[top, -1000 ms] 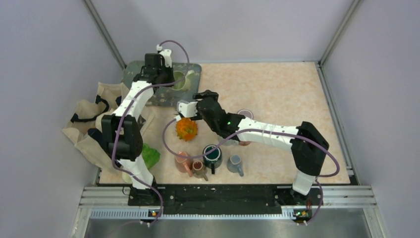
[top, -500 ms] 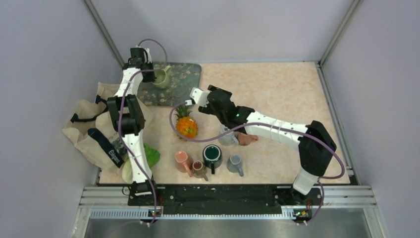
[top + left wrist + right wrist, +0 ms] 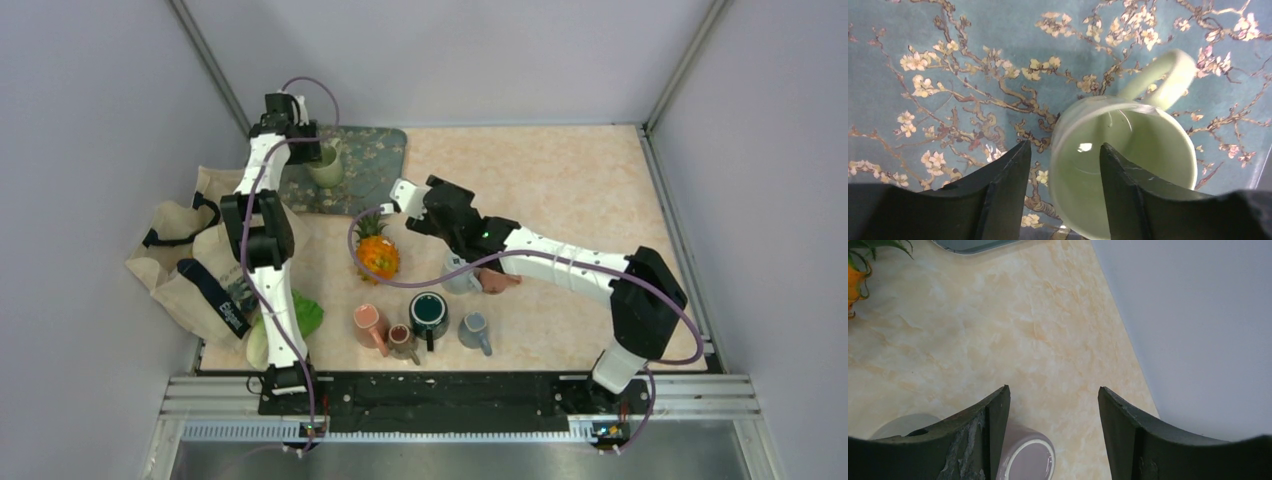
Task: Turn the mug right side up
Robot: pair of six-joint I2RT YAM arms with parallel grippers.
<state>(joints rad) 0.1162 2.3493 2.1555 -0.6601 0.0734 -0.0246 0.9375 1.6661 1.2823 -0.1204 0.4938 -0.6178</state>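
My left gripper (image 3: 1064, 160) is slack, its fingers spread astride the 9 o'clock wall of the green mug (image 3: 1148, 150), not pinching. The mug stands mouth-up on the floral mat (image 3: 948, 60), handle at 1 o'clock, so I judge it needs no holding. My right gripper (image 3: 1053, 405) hangs open, empty.

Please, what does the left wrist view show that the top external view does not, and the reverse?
Only the left wrist: the green mug close up, its empty inside facing up, and its wall between the parted fingers of the left gripper. Only the top: the right gripper near the pineapple, the cloth bag, and a row of mugs near the bases. Both: that mug standing on the blossom mat.
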